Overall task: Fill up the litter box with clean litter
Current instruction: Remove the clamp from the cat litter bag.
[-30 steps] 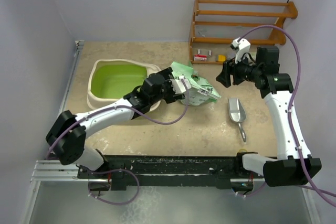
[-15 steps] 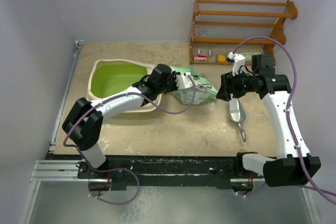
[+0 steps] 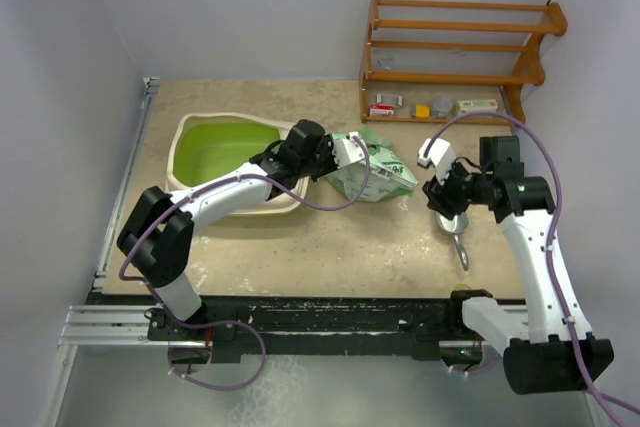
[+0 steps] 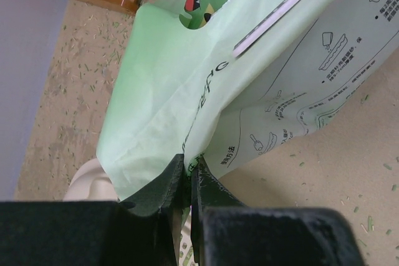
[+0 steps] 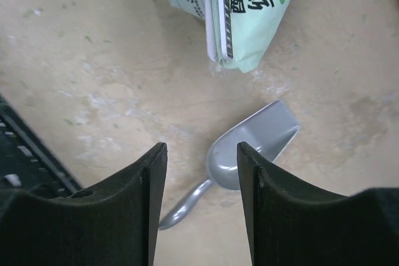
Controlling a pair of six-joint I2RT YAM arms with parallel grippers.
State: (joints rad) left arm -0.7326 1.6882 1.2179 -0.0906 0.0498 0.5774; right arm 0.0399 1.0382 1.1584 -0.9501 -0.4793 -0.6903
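Observation:
The litter box [image 3: 186,185], cream with a lime-green inside, stands at the back left, and no litter shows in it. A pale green printed bag [image 3: 378,177] lies just right of it. My left gripper [image 3: 338,154] is shut on the bag's left edge [image 4: 187,167], with the film pinched between the fingers; the box's cream rim [image 4: 81,182] shows beside it. My right gripper [image 3: 441,199] hangs open above a grey metal scoop [image 5: 249,144], whose handle [image 3: 460,247] points toward the arm bases. The scoop's bowl sits between and below the fingertips [image 5: 201,154]. Litter shows only as green flecks [image 4: 368,222] on the floor.
A wooden rack [image 3: 455,42] stands against the back wall at the right, with small boxes [image 3: 385,107] on its lowest shelf. Grey walls close in the left, back and right sides. A black rail [image 3: 330,312] runs along the near edge.
The left gripper has closed on the bag's edge. The right arm has come down and toward the near side over the scoop, and its jaws have narrowed a little.

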